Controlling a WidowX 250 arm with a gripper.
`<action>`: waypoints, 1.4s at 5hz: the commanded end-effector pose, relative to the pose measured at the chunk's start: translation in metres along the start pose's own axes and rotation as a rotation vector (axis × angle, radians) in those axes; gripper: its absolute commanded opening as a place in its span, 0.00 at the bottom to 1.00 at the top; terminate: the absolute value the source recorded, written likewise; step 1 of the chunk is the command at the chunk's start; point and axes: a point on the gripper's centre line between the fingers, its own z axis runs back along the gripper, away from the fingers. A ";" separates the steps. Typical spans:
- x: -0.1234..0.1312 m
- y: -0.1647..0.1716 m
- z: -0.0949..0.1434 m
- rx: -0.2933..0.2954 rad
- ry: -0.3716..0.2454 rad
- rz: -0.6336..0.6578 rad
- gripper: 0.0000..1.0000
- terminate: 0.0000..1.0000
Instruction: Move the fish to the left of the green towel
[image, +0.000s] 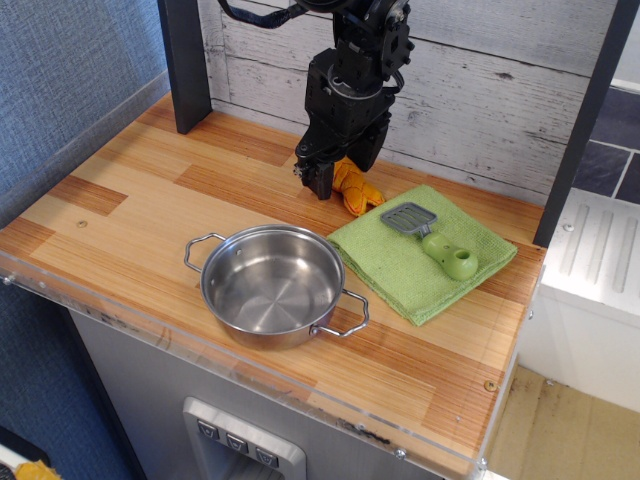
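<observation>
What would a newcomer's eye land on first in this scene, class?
The black robot gripper at the back of the wooden counter, standing over a small orange-yellow toy fish. Next, the shiny steel pot at the front edge, and the light green towel to its right carrying a green-handled grey spatula.
</observation>
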 end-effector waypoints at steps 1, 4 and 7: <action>0.010 0.003 0.024 -0.044 -0.038 0.036 1.00 0.00; 0.032 -0.002 0.086 -0.196 -0.077 0.142 1.00 0.00; 0.031 0.012 0.121 -0.189 -0.102 0.166 1.00 0.00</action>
